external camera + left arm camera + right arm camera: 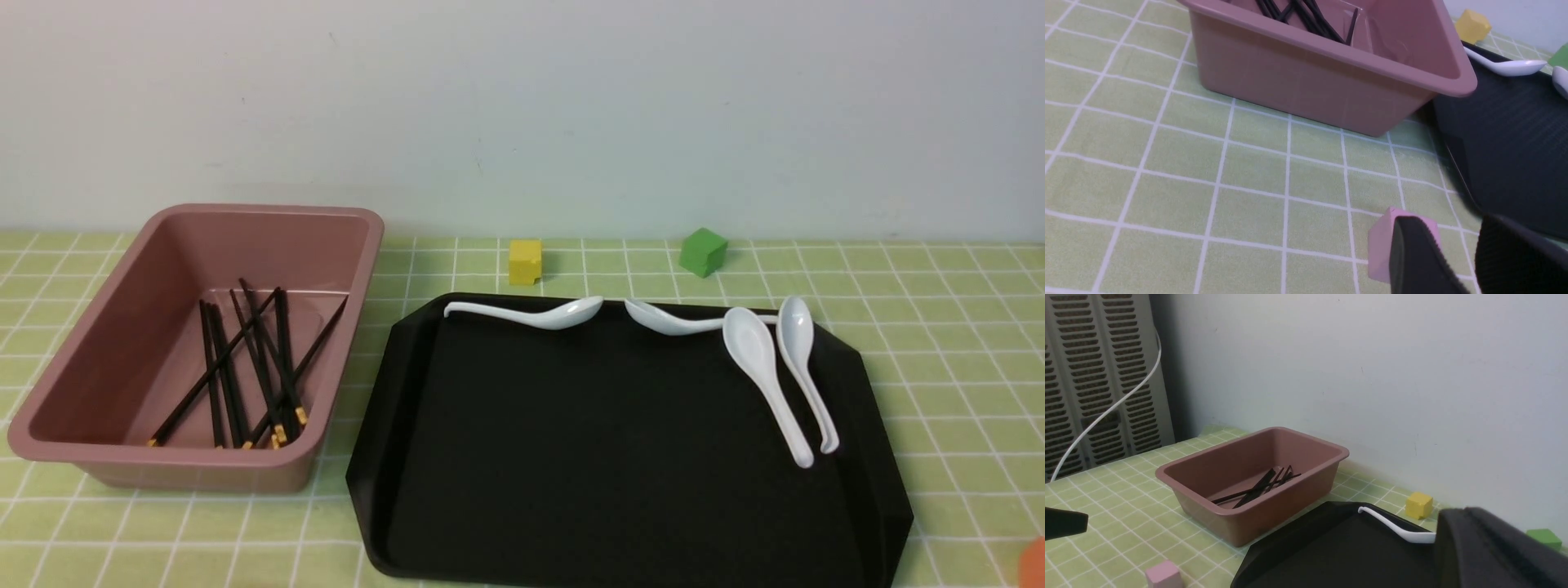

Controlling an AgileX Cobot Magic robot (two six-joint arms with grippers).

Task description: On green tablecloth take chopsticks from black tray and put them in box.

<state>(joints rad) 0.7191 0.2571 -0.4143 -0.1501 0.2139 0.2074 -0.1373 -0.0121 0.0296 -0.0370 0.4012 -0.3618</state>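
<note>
Several black chopsticks (286,359) lie crossed inside the pink box (188,469) at the left of the green tablecloth (939,327). The black tray (612,457) beside it holds only white spoons (763,376). Neither gripper shows in the front view. In the left wrist view my left gripper (1457,265) is open and empty, low over the cloth in front of the box (1310,81) and its chopsticks (1314,17). In the right wrist view my right gripper (1470,522) is one dark mass with a thin seam, shut and empty, over the tray (1351,547).
A yellow cube (525,261) and a green cube (702,251) stand behind the tray. A small pink cube (1382,245) sits on the cloth by my left finger. A dark tip (1063,524) pokes in at the edge of the right wrist view. A grille (1086,375) stands beyond the box.
</note>
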